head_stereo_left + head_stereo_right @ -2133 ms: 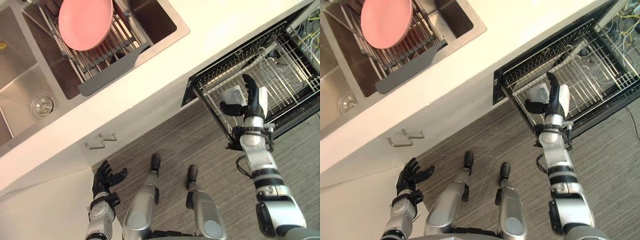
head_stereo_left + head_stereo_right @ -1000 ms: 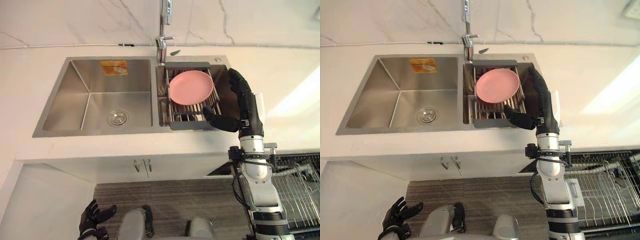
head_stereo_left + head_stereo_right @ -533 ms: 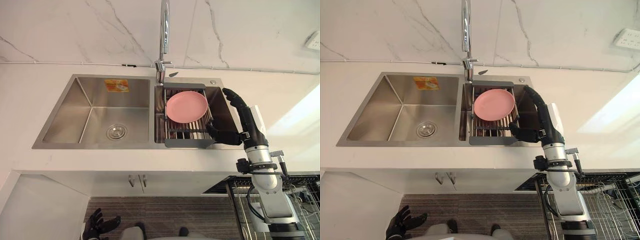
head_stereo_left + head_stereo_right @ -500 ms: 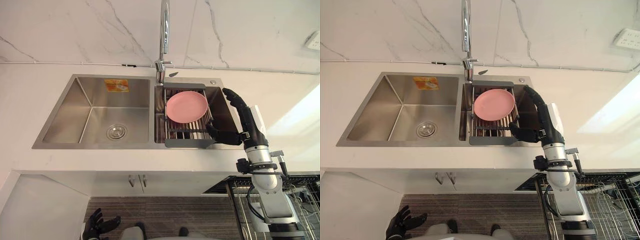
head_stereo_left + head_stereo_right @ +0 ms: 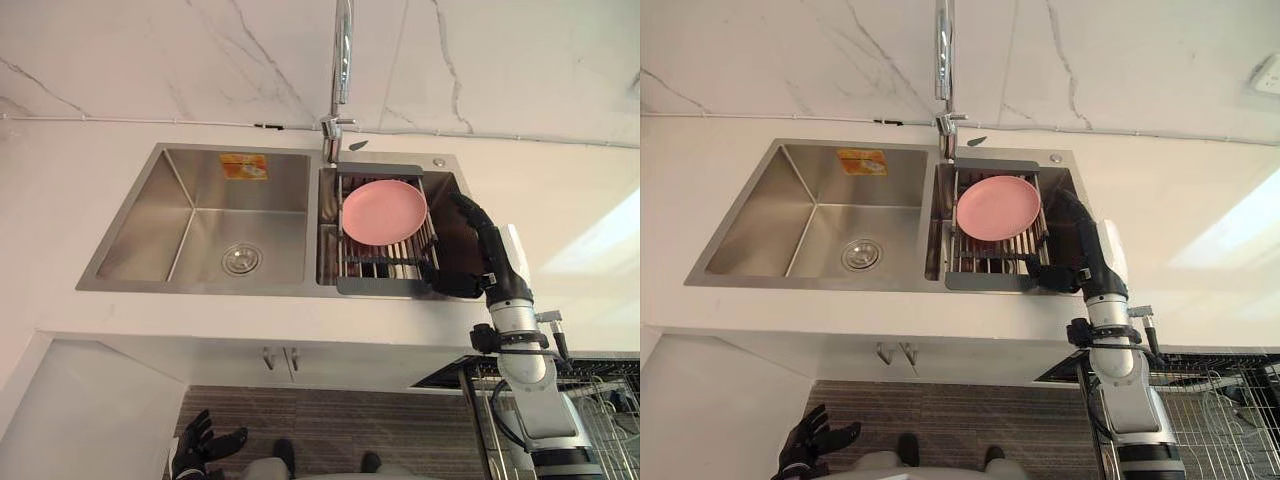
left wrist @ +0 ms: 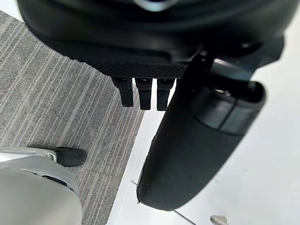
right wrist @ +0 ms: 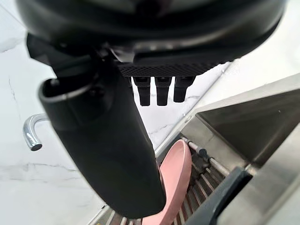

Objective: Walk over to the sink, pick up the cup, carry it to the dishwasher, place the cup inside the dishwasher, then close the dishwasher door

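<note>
White countertop (image 5: 60, 200) ahead of me, marbled wall (image 5: 150, 50) behind it, and a tall tap (image 5: 343, 60) rising between the two basins of the steel sink (image 5: 150, 220). The left basin has a round drain (image 5: 241, 260) and a yellow sticker (image 5: 244, 166) on its back wall. In the right basin sits a drying rack (image 5: 385, 285) with a pink plate (image 5: 384, 211) propped on it. Below the counter are two cabinet handles (image 5: 278, 357) and grey striped flooring (image 5: 320, 430). Low on my right is the wire dishwasher basket (image 5: 1225, 405), pulled out.

My right hand (image 5: 490, 265) hangs over the right basin, just beside the rack's right edge. Its fingers are stretched long and its thumb is spread toward the rack's front corner, with nothing in its hold. My left hand (image 5: 205, 450) is down by the floor, fingers loosely splayed, carrying nothing. As for the cup, I cannot tell where it lies. If it stands among the basket's wires, I can't make it out.
</note>
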Motion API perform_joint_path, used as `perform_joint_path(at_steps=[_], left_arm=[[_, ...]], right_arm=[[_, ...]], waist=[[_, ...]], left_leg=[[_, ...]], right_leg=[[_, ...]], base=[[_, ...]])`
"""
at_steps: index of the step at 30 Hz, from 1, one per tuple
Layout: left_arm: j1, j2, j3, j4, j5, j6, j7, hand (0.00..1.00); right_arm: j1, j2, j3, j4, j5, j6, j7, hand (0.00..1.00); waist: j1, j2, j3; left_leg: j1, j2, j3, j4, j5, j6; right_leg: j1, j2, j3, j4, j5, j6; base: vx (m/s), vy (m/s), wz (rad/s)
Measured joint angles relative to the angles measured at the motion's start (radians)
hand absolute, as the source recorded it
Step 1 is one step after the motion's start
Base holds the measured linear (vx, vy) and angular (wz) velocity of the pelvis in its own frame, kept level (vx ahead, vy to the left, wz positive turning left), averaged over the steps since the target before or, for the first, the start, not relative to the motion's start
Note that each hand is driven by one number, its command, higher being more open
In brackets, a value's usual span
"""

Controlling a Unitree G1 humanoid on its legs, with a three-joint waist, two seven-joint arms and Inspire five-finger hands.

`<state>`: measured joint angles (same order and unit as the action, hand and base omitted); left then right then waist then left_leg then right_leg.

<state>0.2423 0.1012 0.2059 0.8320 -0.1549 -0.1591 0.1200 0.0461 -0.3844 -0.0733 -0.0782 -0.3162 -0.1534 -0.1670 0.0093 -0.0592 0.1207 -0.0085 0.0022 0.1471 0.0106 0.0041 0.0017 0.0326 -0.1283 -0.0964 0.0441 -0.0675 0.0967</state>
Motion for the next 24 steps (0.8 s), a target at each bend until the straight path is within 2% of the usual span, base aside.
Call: perform_joint_path(at_steps=[8,13,24], left_arm=[[0.002,0.002,-0.018,0.001,-0.001,0.000,0.001,0.90],[0.009,0.005,-0.017,0.001,-0.002,-0.001,0.006,0.90],[0.001,0.005,-0.016,-0.004,-0.012,-0.004,0.008,0.90]], right_arm=[[-0.054,-0.039,0.005,0.118,-0.030,0.013,-0.002,0.90],[-0.116,-0.091,0.025,0.167,-0.077,0.012,-0.008,0.90],[-0.262,-0.096,0.077,0.283,-0.155,0.036,-0.033,0.90]], waist=[[-0.001,-0.012,0.009],[-0.001,-0.018,0.026],[0.006,-0.018,0.081]], left_leg=[[0.017,-0.017,-0.013,-0.081,0.049,0.010],[0.017,-0.027,-0.023,-0.097,0.060,0.016],[-0.007,-0.030,-0.050,-0.096,0.064,0.018]], right_leg=[[-0.004,-0.009,-0.014,-0.022,0.014,0.006],[-0.007,-0.016,-0.022,-0.025,0.016,0.009],[-0.018,-0.017,-0.047,-0.028,0.017,0.010]], base=[[-0.04,0.017,0.05],[-0.02,0.030,0.06],[0.01,0.004,0.06]])
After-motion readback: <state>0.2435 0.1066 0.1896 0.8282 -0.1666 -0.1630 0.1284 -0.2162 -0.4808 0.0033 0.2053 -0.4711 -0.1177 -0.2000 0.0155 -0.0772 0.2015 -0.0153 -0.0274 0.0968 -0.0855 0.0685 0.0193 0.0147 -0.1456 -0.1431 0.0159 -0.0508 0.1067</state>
